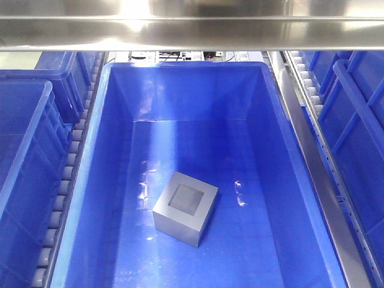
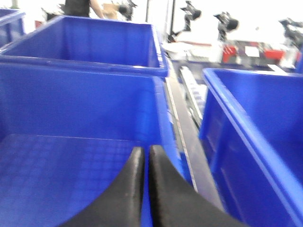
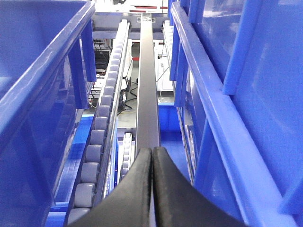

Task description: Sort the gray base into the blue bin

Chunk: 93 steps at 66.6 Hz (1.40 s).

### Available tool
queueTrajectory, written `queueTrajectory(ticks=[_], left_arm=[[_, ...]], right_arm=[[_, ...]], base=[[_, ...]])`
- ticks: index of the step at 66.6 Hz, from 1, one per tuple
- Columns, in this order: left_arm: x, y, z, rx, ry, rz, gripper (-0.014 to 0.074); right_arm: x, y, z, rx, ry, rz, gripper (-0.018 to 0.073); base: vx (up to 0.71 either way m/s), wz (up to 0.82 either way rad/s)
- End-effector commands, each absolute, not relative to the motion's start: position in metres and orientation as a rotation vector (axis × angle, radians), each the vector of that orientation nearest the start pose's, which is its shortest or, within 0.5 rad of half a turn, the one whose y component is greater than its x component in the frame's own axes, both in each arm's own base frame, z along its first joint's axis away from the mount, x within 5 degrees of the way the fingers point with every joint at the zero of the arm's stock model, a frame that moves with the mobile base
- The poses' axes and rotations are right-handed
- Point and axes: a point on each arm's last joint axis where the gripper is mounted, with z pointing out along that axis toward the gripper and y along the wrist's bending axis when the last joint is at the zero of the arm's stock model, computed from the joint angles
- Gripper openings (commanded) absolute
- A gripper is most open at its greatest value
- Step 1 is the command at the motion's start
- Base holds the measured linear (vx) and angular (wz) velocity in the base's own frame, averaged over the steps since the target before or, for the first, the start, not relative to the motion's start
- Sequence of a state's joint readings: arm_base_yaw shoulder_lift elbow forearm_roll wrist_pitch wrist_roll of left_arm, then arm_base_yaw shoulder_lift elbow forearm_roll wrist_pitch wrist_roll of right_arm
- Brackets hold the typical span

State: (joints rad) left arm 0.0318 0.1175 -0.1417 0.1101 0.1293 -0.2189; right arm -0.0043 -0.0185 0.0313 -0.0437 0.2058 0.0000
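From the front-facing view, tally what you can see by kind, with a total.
Blue bins: 5, namely the middle one holding the block, two at left and two at right, all partly cut off
Gray base: 1
Roller tracks: 2
Total: 8
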Motion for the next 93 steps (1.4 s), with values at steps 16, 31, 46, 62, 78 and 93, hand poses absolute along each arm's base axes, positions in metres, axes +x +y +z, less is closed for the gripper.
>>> queueTrajectory(ticks=[16, 31, 46, 62, 78, 93], left_arm=[[0.055, 0.003, 0.219, -0.167, 1.370, -0.097, -0.0008], [0.054, 0.004, 0.211, -0.209, 1.437, -0.126, -0.0008], [0.054, 0.002, 0.210, -0.134, 1.454, -0.085, -0.0008], [0.054, 0.002, 0.210, -0.067, 1.458, -0.013, -0.0008], [0.054, 0.002, 0.210, -0.033, 1.461, 0.025, -0.0008], [0.054, 0.002, 0.210, -0.033, 1.461, 0.025, -0.0008]], right_arm=[[0.056, -0.001, 0.191, -0.043, 1.621, -0.059, -0.0005], [0.056, -0.001, 0.191, -0.043, 1.621, -0.059, -0.0005], [0.056, -0.001, 0.191, -0.043, 1.621, -0.059, -0.0005], [0.056, -0.001, 0.191, -0.043, 1.621, -0.059, -0.0005], [0.056, -0.001, 0.191, -0.043, 1.621, -0.059, -0.0005], [0.056, -0.001, 0.191, -0.043, 1.621, -0.059, -0.0005]], base=[[0.00, 0.00], [0.00, 0.00], [0.00, 0.00], [0.00, 0.00], [0.00, 0.00], [0.00, 0.00]])
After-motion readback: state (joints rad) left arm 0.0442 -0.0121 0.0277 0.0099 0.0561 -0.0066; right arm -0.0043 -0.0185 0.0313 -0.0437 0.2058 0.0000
